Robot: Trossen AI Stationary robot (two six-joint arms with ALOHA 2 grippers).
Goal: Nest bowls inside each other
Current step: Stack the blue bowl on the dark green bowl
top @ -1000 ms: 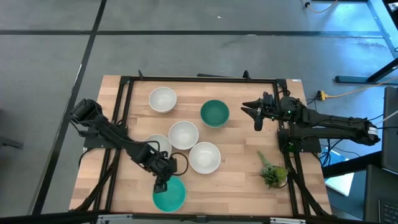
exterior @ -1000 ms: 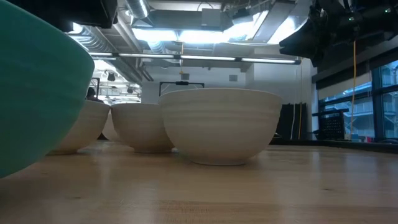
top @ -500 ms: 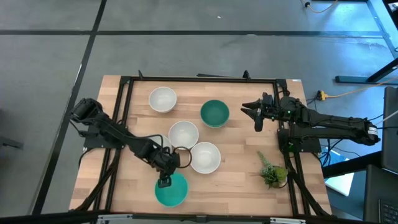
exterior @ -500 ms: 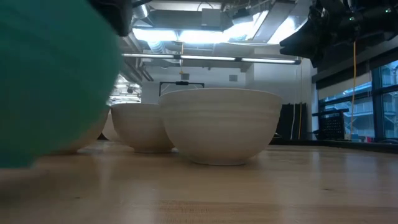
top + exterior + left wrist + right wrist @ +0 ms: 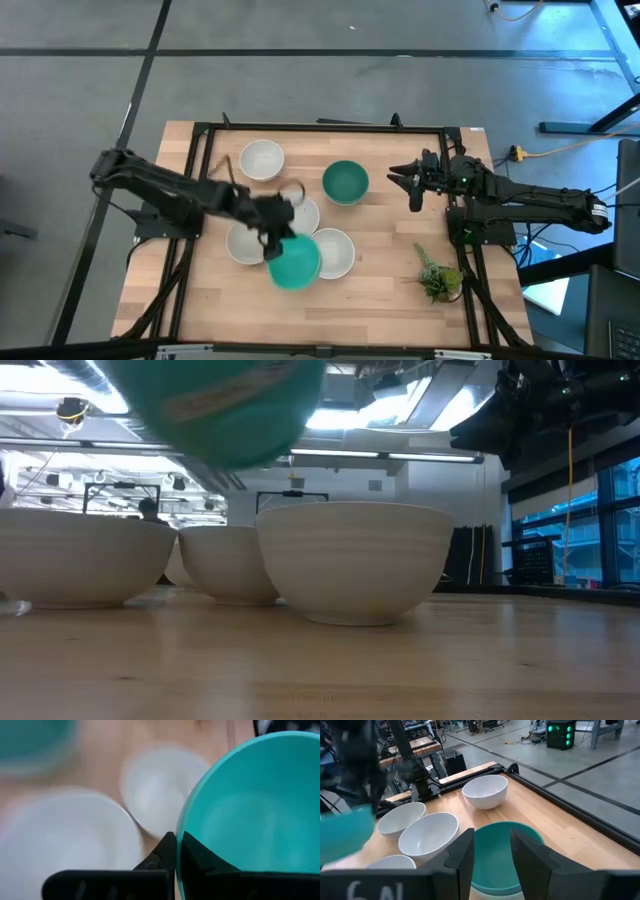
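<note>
Bright turquoise bowl (image 5: 294, 262) up off the table, clear of the wood in the low view, hanging over the middle of the table toward the front edge and overlapping the rim of a white bowl (image 5: 332, 252). Left gripper (image 5: 277, 235) pinched on its rim, one finger (image 5: 161, 854) outside the wall and one inside. Just beside it, a second white bowl (image 5: 300, 214) partly under the left arm and a third (image 5: 243, 241) toward the left edge. Fourth white bowl (image 5: 261, 160) sits alone near the back edge, left of centre. Dark teal bowl (image 5: 345, 182) near the back edge, right of centre, upright. Right gripper (image 5: 413, 187) hovers just beside the teal bowl, toward the right edge, fingers spread apart, holding nothing. Small green plant sprig (image 5: 437, 273) near the front right corner, well apart from the bowls
</note>
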